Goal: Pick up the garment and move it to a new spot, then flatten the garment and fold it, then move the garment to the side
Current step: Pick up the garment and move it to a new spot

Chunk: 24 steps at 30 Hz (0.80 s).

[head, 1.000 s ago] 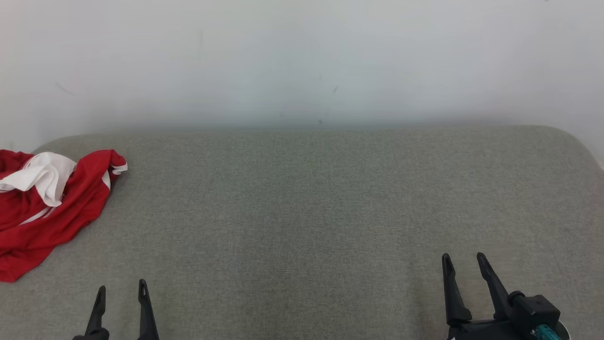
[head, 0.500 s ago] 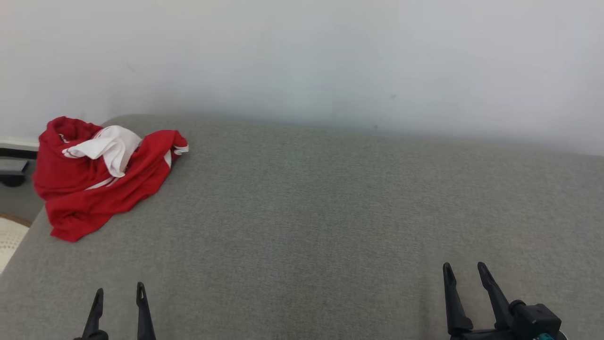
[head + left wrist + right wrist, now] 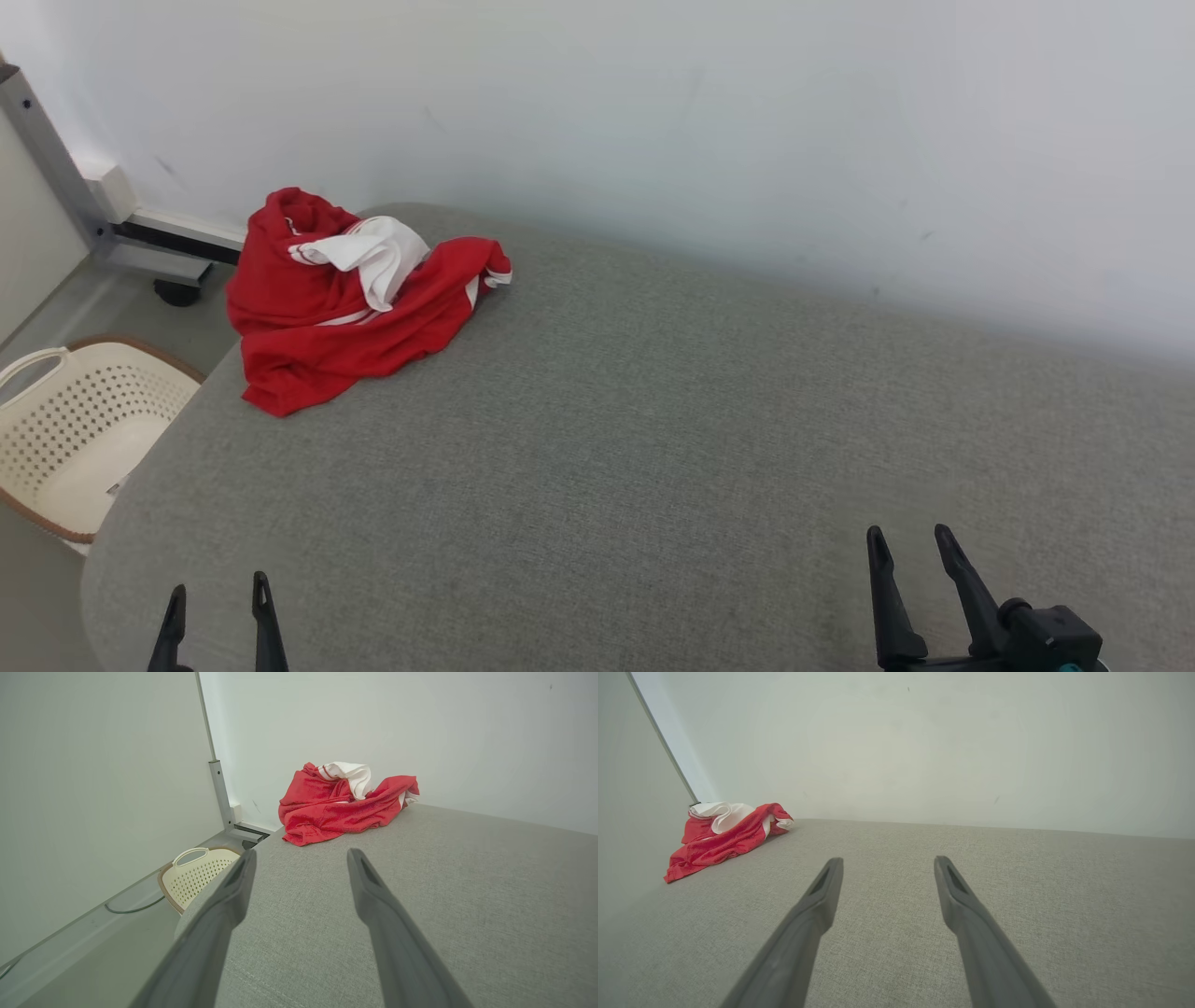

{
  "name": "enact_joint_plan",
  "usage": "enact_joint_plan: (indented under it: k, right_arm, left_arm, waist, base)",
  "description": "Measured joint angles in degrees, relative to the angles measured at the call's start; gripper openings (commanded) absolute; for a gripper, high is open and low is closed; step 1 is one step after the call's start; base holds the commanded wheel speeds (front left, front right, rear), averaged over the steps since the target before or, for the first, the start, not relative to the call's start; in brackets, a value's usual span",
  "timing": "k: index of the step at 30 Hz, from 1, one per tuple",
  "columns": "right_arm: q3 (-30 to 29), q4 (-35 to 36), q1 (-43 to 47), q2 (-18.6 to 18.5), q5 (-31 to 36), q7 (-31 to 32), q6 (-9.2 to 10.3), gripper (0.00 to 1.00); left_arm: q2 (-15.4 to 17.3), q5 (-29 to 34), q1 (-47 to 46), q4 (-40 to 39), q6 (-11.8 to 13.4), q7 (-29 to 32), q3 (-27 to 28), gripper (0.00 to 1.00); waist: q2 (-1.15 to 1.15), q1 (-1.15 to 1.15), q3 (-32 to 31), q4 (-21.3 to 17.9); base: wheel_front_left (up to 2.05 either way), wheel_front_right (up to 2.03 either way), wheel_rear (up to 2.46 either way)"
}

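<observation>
Currently the red-and-white garment (image 3: 345, 308) sits crumpled at the far left corner of the grey padded surface (image 3: 607, 448), well apart from my left hand (image 3: 217, 586) and right hand (image 3: 907, 532). Both stand spread and empty at the near side. Risk: a shallow pinch on that loose heap could catch one layer only, or nudge it off the edge toward the basket (image 3: 93, 411) below.

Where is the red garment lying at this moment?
In the head view the garment lies crumpled at the far left corner of the grey cushion, near the wall, with the cream basket on the floor beside it.
</observation>
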State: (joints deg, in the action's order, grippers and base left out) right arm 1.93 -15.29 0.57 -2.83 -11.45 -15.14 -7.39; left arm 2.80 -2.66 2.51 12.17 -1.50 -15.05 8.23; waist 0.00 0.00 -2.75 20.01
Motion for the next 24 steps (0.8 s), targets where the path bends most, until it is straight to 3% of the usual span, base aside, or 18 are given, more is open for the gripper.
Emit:
enact_joint_plan:
  k: [11,24]
  right_arm:
    - [0.52,-0.18,0.51,0.02,-0.37,0.00,0.00,1.00]
    - [1.88,0.07,0.47,0.02,-0.18,0.00,0.00,1.00]
  left_arm:
    - [0.09,0.18,0.88,-0.27,-0.21,0.00,1.02,1.00]
    - [0.03,-2.75,-1.55,-1.07,-0.08,0.01,3.26,1.00]
  waist:
    - [0.00,0.00,-0.91,4.57]
    - [0.00,0.00,-0.61,3.05]
  base:
    - [0.00,0.00,0.00]
    - [0.00,0.00,0.00]
